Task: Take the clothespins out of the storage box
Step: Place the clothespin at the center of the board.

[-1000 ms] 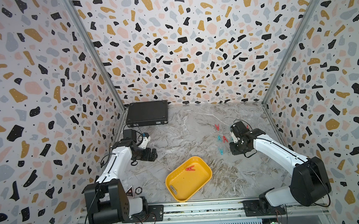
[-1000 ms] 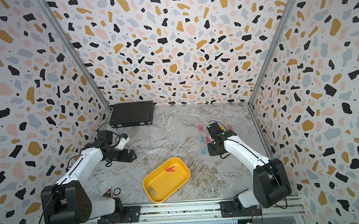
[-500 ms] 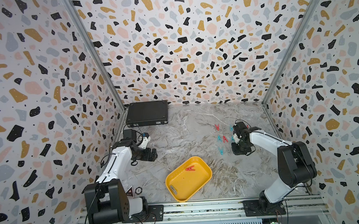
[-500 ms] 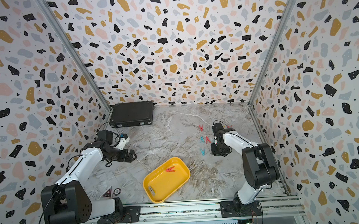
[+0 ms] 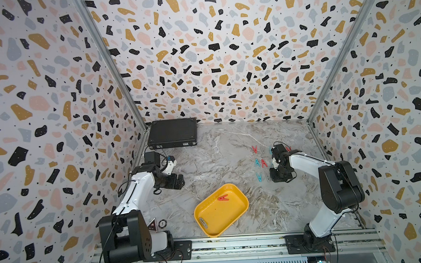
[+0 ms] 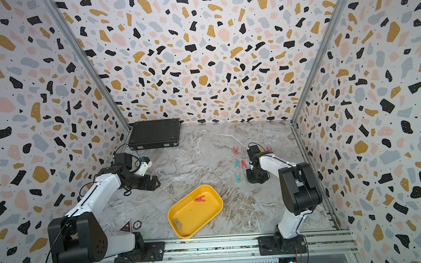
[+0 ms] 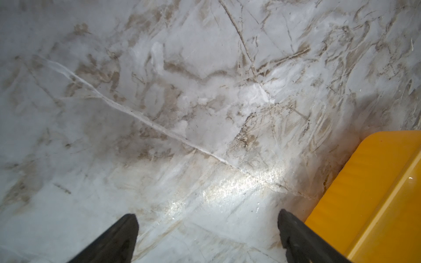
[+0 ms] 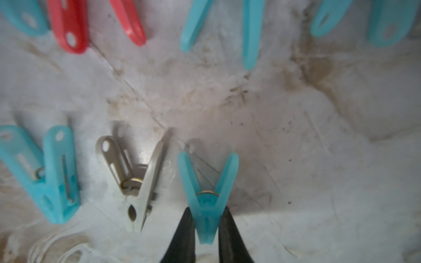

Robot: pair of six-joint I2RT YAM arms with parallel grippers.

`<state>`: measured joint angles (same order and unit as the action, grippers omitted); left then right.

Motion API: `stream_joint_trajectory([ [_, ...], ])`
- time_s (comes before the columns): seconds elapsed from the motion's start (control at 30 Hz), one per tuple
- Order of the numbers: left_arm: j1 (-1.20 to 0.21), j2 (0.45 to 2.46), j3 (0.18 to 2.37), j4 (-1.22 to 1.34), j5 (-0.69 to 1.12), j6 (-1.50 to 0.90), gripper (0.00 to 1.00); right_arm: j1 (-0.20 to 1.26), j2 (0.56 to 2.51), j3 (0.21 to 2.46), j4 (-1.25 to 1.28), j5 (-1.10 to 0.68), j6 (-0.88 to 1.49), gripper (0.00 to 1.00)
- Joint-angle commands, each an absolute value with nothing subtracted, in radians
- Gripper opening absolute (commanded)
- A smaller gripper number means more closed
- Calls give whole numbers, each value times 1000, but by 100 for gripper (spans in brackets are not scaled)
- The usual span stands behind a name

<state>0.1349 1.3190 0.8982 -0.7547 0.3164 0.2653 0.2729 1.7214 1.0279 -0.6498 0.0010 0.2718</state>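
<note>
The yellow storage box (image 5: 223,218) (image 6: 196,219) lies near the table's front middle, and one red clothespin (image 5: 223,198) (image 6: 199,199) rests inside it. Several teal and red clothespins (image 5: 257,162) (image 6: 236,164) lie on the marble to the right. My right gripper (image 5: 278,176) (image 8: 206,210) hangs low beside them, shut on a teal clothespin (image 8: 206,198). A grey clothespin (image 8: 141,182) lies right next to the held one. My left gripper (image 5: 180,183) (image 7: 207,215) stands open over bare marble, with the box's corner (image 7: 376,193) beside one finger.
A flat black case (image 5: 172,133) (image 6: 154,134) sits at the back left. Two small stickers (image 5: 152,224) lie by the left arm's base. Patterned walls close in three sides. White veining in the marble curls near the grey clothespin.
The right arm's elbow has swung up and inward from a low, stretched pose. Its gripper stayed by the row of clothespins and shifted slightly forward. The left arm has not moved.
</note>
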Motion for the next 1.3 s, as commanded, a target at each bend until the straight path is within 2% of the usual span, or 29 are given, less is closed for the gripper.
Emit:
stream_joint_trajectory([
  [0.0,140,1318,897,-757,334,266,100,268,1728,1039,-651,16,284,19],
  [0.27,140,1316,894,-757,336,267,100,268,1708,1037,-652,3,287,30],
  [0.7,140,1313,894,-757,337,266,100,268,1569,1099,-770,-18,293,36],
  [1.0,140,1303,893,-752,331,266,100,276,1370,1179,-853,-207,300,42],
  [1.13,140,1280,887,-743,326,263,100,333,1324,1210,-879,-278,323,42],
  [1.27,141,1297,892,-748,314,261,100,454,1301,1229,-885,-260,349,42],
])
